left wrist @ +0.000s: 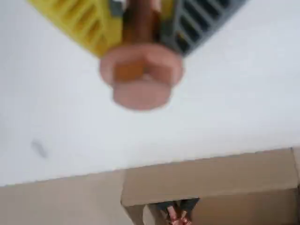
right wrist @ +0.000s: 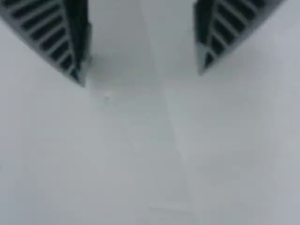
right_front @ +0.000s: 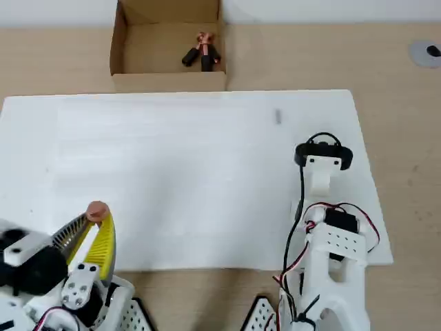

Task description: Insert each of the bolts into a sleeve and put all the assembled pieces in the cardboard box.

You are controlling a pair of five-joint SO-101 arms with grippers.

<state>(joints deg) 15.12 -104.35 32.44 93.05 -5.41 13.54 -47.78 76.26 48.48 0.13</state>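
Observation:
My left gripper [right_front: 95,224] sits at the near left corner of the white sheet [right_front: 193,179], shut on a copper-coloured bolt [right_front: 97,211] whose hexagonal head pokes out past the fingertips. In the left wrist view the bolt [left wrist: 140,79] has its shaft pinched between the yellow and grey fingers [left wrist: 84,26]. The cardboard box [right_front: 131,48] stands beyond the sheet's far edge, with assembled dark-and-copper pieces [right_front: 202,54] inside. My right gripper [right wrist: 140,75] is open over bare sheet at the right, nothing between its fingers.
The box [left wrist: 211,180] is seen ahead of the left gripper past the sheet's edge. A small grey mark [right_front: 278,116] lies on the sheet near its far right. A grey disc [right_front: 424,53] rests on the wooden table at the far right corner.

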